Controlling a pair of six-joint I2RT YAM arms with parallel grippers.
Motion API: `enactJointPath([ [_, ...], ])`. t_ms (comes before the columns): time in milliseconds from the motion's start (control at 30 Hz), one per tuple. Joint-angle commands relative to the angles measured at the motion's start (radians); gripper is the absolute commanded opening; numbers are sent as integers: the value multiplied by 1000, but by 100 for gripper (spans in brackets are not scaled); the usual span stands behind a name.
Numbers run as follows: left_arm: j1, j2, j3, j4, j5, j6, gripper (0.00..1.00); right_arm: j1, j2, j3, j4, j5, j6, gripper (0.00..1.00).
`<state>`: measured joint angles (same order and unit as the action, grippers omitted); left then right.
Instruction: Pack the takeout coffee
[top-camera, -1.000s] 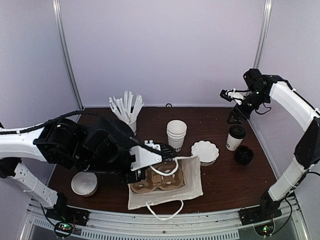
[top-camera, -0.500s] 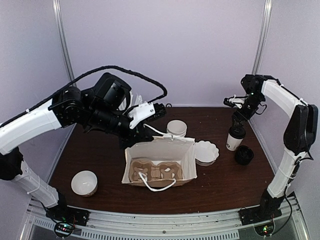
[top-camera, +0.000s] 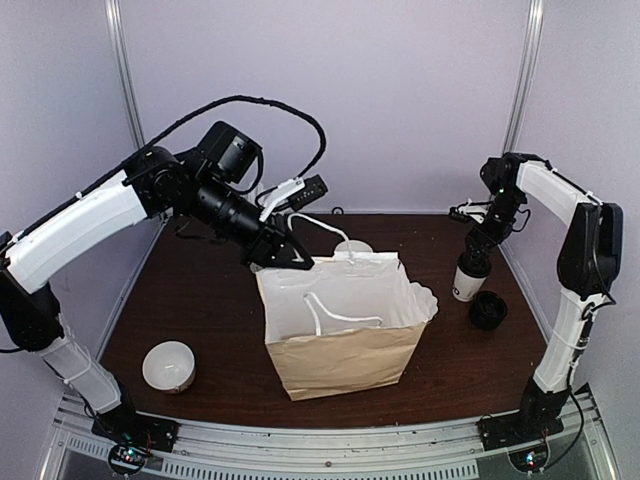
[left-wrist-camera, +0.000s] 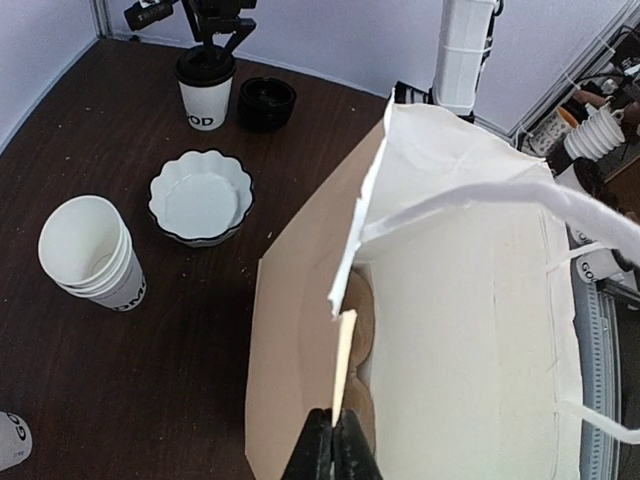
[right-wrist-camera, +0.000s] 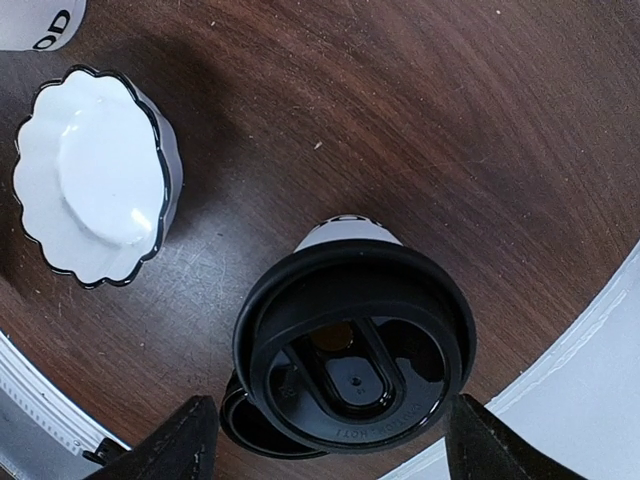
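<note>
Dark wooden table (top-camera: 190, 310) carried all items. The paper bag (top-camera: 345, 345), brown outside and white inside, stood upright at mid-table with its mouth open. It served as the reference for every position below.

Left arm (top-camera: 90, 225) reached in from the bag's left. The left gripper (left-wrist-camera: 333, 452) was closed, pinching the bag's rim at the rear left corner. One white handle (left-wrist-camera: 520, 195) arched across the mouth.

Right arm (top-camera: 560, 205) came down to the bag's right, at the far right of the table. The right gripper (right-wrist-camera: 328, 420) hung directly over the takeout coffee (right-wrist-camera: 355, 345) with jaws spread, one finger on each side of the black lid. A gap showed on both sides, so nothing was gripped.

The takeout coffee stood upright on the table, right of the bag and further back, well apart from it.

Stack of lidless cups (left-wrist-camera: 92, 252) stood just behind the bag, mostly hidden by it in the overhead view.

Scalloped bowl (left-wrist-camera: 200, 197) sat at the bag's rear right corner, between the bag and the coffee.

Round white bowl (top-camera: 168, 365) sat well to the bag's left, near the table's front edge.

Stack of black lids (top-camera: 488, 310) lay right of the bag, just beside the coffee on its near side.
</note>
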<state>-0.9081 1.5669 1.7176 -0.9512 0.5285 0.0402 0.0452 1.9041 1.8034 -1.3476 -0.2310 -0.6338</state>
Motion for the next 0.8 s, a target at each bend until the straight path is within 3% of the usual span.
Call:
enactJointPath([
  [0,37,18,53,0,140,-37,0,-14,24,37,-28,-4,-15,82],
  [767,46,103,49,-6,133,-37,0,-29,97,66,-58,-28,-29,78],
])
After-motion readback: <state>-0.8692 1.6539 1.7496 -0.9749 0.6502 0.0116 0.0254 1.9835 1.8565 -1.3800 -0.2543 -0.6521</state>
